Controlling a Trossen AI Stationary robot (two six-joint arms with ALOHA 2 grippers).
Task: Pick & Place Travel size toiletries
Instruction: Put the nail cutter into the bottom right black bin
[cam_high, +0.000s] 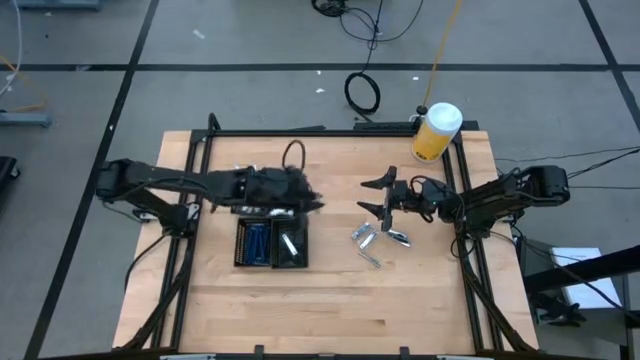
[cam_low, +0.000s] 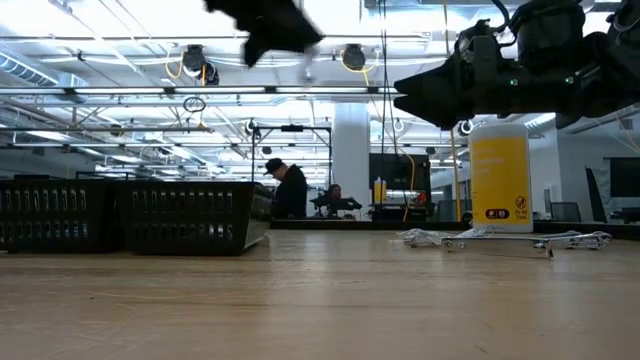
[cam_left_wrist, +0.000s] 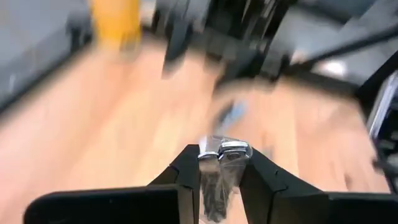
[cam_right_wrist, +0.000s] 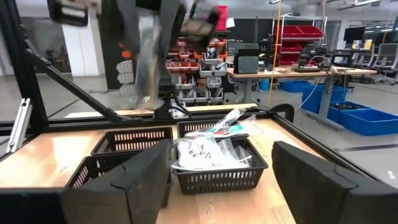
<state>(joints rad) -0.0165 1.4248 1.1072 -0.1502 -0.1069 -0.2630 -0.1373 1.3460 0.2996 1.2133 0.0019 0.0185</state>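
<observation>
So the left gripper (cam_left_wrist: 219, 163) was up in the air over the far end of the black tray (cam_high: 240, 245), pinching a clear packet (cam_left_wrist: 217, 177) with a silvery end between its two fingers (cam_left_wrist: 186, 171). From table height that left arm was well above the tray, blurred.

The tray sat left of the table's middle and already had stuff in it: blue razor-like pieces (cam_high: 257, 242) in one near compartment, a white piece (cam_high: 290, 244) in the compartment next to it on the right, and a pile of white-clear packets (cam_right_wrist: 208, 152) in the basket section the right wrist camera looked into.

The right gripper (cam_high: 377, 196) hovered over the right half of the table with its fingers spread wide apart, nothing between them. Just beside it, on the bare wood, lay the leftover silvery tubes and packets (cam_high: 372, 240) in a loose little cluster. The yellow jar (cam_high: 434, 132) with the white lid stood at the far right corner, well apart from all that.

A person (cam_low: 290, 190) was in the room behind the table
</observation>
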